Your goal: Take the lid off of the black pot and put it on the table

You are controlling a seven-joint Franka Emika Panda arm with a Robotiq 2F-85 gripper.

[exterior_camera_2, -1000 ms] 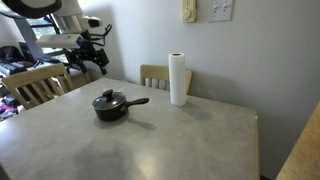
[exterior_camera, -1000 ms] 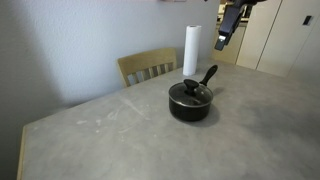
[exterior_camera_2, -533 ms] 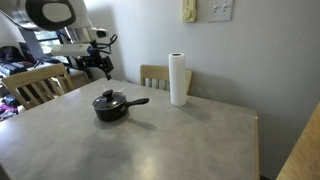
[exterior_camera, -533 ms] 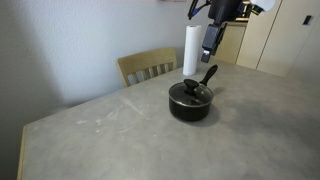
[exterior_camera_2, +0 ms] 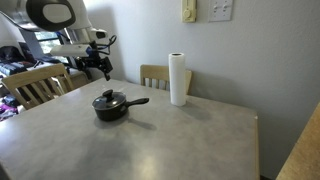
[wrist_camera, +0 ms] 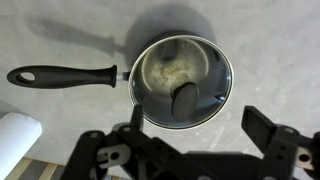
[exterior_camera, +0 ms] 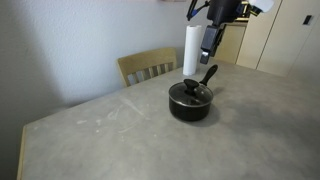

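Observation:
The black pot (exterior_camera: 190,104) stands on the table (exterior_camera: 100,135) with its long handle (exterior_camera: 207,75) pointing to the back. The glass lid (exterior_camera: 190,93) with its black knob sits on the pot. My gripper (exterior_camera: 208,50) hangs open and empty in the air above the handle side of the pot, touching nothing. In an exterior view the pot (exterior_camera_2: 110,107) is below and to the right of the gripper (exterior_camera_2: 97,68). The wrist view looks straight down on the lid (wrist_camera: 165,70), its knob (wrist_camera: 186,100) and the handle (wrist_camera: 65,76); the gripper (wrist_camera: 197,120) has its jaws spread wide.
A white paper-towel roll (exterior_camera: 190,50) stands upright behind the pot, close to the gripper; it also shows in an exterior view (exterior_camera_2: 178,80) and in the wrist view (wrist_camera: 15,135). Wooden chairs (exterior_camera: 148,66) (exterior_camera_2: 35,85) stand at the table's edges. Bare table top (exterior_camera_2: 180,140) lies around the pot.
Since a second ago the gripper has moved a little sideways and down above the pot. In the last half second nothing has moved.

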